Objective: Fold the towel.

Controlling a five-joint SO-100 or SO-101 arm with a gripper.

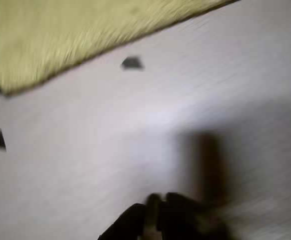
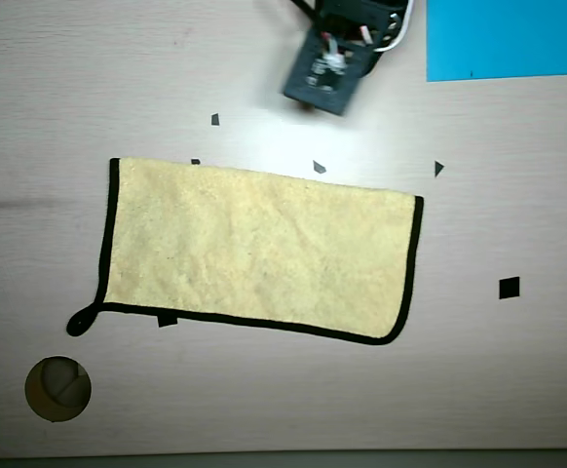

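Towel (image 2: 259,252) lies flat on the table, well clear of my gripper (image 1: 153,200), which holds nothing; opening unclear through blur. Soft, limp, light: I'd pinch a corner.

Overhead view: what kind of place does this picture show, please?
Probably a desk set up for robot trials: a pale table with small black tape markers, a cable hole, and a blue sheet.
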